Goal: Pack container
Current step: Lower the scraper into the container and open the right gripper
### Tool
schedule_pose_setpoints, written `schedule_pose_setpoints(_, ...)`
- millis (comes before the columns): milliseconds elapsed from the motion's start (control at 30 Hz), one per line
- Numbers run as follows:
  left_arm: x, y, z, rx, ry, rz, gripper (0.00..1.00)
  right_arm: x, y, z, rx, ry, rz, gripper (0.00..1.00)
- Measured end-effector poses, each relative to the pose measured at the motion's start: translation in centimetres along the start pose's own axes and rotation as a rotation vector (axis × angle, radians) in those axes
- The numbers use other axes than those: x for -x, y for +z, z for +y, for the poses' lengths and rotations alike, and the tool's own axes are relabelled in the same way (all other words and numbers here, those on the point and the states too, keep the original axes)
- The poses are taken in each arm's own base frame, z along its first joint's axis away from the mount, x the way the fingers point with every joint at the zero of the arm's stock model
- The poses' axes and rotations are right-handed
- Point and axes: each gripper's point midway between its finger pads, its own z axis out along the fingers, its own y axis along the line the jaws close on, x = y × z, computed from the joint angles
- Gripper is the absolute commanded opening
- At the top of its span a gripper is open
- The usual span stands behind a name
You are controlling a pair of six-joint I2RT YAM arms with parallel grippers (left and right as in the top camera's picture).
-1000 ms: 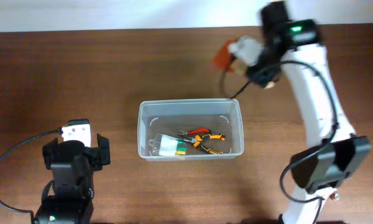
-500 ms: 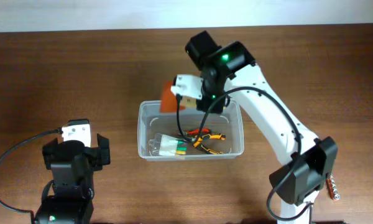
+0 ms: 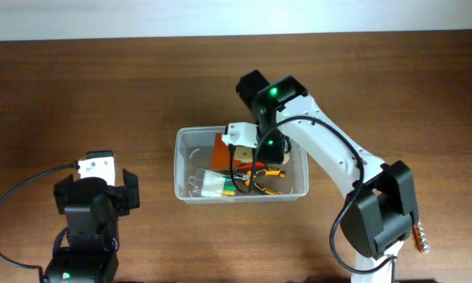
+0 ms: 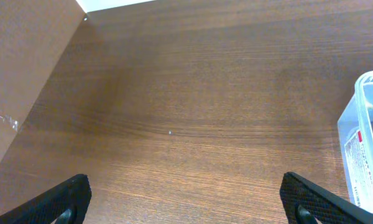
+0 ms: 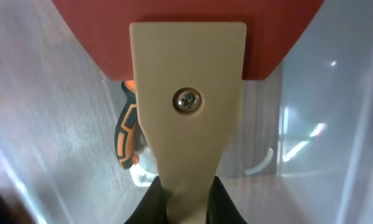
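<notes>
One clear container (image 3: 179, 169). Over it, the right gripper (image 5: 186, 198) pinches one orange-bladed scraper (image 5: 188, 74). The left gripper (image 4: 186, 198) gapes wide, holding nothing.

Just a dark brown wood-grain table (image 3: 102, 94), pretty evenly lit with a soft sheen on top. Plain white strip (image 3: 141, 20) runs along its far edge, and a flat brown panel (image 4: 18, 74) meets it at one side

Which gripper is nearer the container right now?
Right. The right gripper holds a scraper inside the container; the left gripper is apart from it, beyond one short end.
</notes>
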Motion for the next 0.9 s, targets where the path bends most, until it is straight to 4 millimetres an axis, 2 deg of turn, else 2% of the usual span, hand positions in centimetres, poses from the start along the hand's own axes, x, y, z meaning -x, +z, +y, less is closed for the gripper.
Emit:
schedule_pose_setpoints(33, 0.0, 0.0, 0.0, 0.0, 0.0, 0.0, 0.99, -0.1, 0.5, 0.1, 0.004, 0.001, 0.004, 0.11)
schedule_pose_setpoints(100, 0.0, 0.0, 0.0, 0.0, 0.0, 0.0, 0.99, -0.3, 1.2, 0.2, 0.01, 0.002, 0.007, 0.2)
schedule_pose_setpoints(133, 0.0, 0.0, 0.0, 0.0, 0.001, 0.0, 0.99, -0.4, 1.5, 0.3, 0.012, 0.004, 0.009, 0.3)
schedule_pose_setpoints(233, 0.0, 0.0, 0.0, 0.0, 0.0, 0.0, 0.99, -0.6, 2.4, 0.6, 0.026, 0.003, 0.012, 0.5)
schedule_pose_setpoints(300, 0.0, 0.0, 0.0, 0.0, 0.0, 0.0, 0.99, -0.8, 2.7, 0.8, 0.033, 0.006, 0.016, 0.73)
schedule_pose_setpoints(467, 0.0, 0.0, 0.0, 0.0, 0.0, 0.0, 0.99, -0.6, 2.8, 0.6, 0.022, 0.002, 0.008, 0.97)
schedule_pose_setpoints(600, 0.0, 0.0, 0.0, 0.0, 0.0, 0.0, 0.99, -0.4, 2.6, 0.2, 0.006, 0.039, 0.004, 0.99)
schedule_pose_setpoints(733, 0.0, 0.0, 0.0, 0.0, 0.0, 0.0, 0.99, -0.2, 0.0, -1.7, -0.079, 0.141, 0.021, 0.99)
schedule_pose_setpoints(800, 0.0, 0.0, 0.0, 0.0, 0.001, 0.001, 0.99, -0.6, -3.1, -3.0, -0.154, 0.207, 0.053, 0.99)
schedule_pose_setpoints(900, 0.0, 0.0, 0.0, 0.0, 0.0, 0.0, 0.99, -2.2, -7.5, -3.5, -0.228, 0.289, 0.103, 0.98)
